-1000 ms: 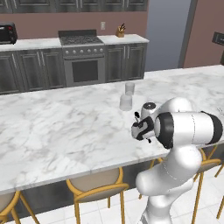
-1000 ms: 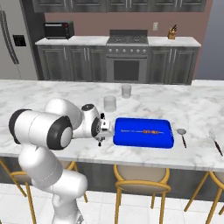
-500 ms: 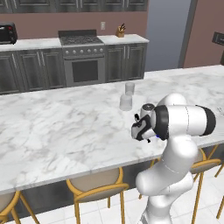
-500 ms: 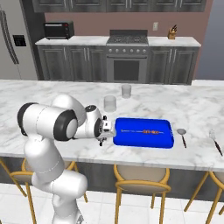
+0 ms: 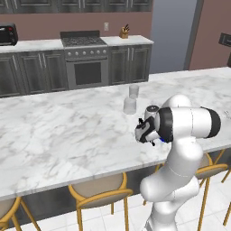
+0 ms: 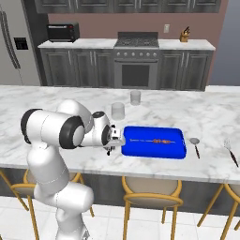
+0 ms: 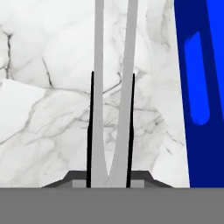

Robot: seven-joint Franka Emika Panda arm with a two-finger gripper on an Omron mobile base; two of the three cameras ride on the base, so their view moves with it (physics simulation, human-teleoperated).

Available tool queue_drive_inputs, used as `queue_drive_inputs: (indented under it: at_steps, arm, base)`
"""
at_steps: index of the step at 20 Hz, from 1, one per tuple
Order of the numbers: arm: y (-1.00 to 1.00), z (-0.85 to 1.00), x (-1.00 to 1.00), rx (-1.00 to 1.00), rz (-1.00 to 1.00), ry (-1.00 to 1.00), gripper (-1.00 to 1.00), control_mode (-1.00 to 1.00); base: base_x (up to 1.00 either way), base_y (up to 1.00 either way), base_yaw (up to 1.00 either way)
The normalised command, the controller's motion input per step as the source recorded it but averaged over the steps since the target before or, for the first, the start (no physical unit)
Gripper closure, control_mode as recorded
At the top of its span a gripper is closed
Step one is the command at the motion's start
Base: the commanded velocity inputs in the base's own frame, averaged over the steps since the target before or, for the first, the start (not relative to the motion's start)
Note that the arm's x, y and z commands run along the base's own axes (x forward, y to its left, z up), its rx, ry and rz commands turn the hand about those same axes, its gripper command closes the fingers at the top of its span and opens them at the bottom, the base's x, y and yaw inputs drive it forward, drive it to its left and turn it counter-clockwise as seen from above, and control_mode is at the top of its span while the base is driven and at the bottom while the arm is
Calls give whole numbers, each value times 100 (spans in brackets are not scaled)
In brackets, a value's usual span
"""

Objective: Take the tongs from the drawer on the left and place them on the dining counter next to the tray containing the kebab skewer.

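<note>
One pair of silver tongs, its two arms running toward 12 o'clock in the hand view, is clamped between the gripper fingers over the white marble dining counter. One blue tray lies just beside, at 3 o'clock, holding one kebab skewer. Two clear glasses stand behind

Kitchen: stove, fridge, marble counter
</note>
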Motion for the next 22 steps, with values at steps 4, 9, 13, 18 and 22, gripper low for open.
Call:
queue_drive_inputs:
  at_steps: [4,9,13,18,22]
  arm:
    - [-5,15,-2,0,-3,-3,-100,-100]
    - [-1,34,-2,0,-5,-6,-100,-100]
    - [0,66,-6,0,-4,-10,-100,-100]
    - [2,84,-32,0,-1,-9,-100,-100]
    - [20,85,-31,1,0,-3,-100,-100]
  base:
    - [0,0,0]
    - [0,0,0]
    - [0,0,0]
    - [0,0,0]
    - [0,0,0]
